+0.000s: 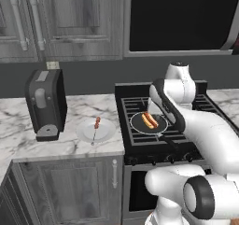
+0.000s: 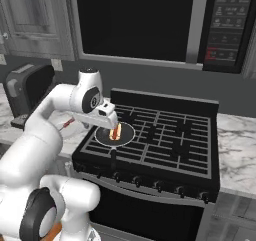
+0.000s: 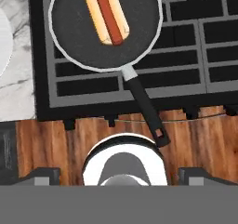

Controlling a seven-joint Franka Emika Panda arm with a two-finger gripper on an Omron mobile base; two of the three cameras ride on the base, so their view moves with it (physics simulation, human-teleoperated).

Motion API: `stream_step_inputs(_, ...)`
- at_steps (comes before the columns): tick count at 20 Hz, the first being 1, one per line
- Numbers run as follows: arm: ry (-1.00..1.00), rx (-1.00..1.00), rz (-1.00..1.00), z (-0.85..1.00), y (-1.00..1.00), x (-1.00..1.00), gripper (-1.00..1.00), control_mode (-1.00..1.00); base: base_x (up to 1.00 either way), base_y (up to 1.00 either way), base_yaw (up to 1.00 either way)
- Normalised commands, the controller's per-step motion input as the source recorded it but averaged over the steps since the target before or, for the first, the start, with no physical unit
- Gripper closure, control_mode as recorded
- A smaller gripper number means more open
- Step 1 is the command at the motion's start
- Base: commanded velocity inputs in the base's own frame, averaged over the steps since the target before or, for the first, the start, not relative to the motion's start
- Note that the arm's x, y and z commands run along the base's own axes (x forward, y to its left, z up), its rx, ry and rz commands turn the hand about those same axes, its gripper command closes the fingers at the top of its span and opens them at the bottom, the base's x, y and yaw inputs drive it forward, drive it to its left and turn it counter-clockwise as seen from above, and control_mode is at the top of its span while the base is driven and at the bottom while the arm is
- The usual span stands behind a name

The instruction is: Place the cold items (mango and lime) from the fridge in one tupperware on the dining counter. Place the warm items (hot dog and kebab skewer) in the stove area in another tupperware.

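Hand view shows you the hot dog (image 3: 106, 15) lying in the pan (image 3: 74, 37) on the stove (image 3: 186, 56); gripper (image 3: 119, 177) spread wide above, holding nothing. Skewer (image 1: 96, 124) apparently rests on the plate (image 1: 106, 132) alongside.

Grey panelled cabinets (image 1: 60, 21) hang over a white marble counter (image 1: 18, 126) veined in grey, against a dark grey wall (image 1: 93, 77). A black stove (image 2: 150, 145) stands between counter stretches (knobs along its front), under a black microwave (image 2: 150, 22). A dark coffee machine sits left. The floor (image 3: 56, 144) is brown wood.
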Motion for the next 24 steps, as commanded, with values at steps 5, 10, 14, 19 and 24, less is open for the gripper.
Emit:
stream_step_inputs(5, -0.02, -0.02, 0.39, -0.62, -0.33, 0.82, -1.00, -1.00, 0.00, 0.00, 0.00)
stream_step_inputs(10, -0.06, -0.11, 0.16, -0.55, 0.06, 0.87, -1.00, -1.00, 0.00, 0.00, 0.00)
stream_step_inputs(14, 0.05, -0.04, -0.01, -0.03, 0.20, 0.69, -1.00, -1.00, 0.00, 0.00, 0.00)
stream_step_inputs(19, 0.00, 0.00, -0.10, -0.24, 0.05, 0.42, -1.00, -1.00, 0.00, 0.00, 0.00)
stream_step_inputs(24, 0.00, 0.00, -0.12, -0.64, 0.00, 0.56, -1.00, -1.00, 0.00, 0.00, 0.00)
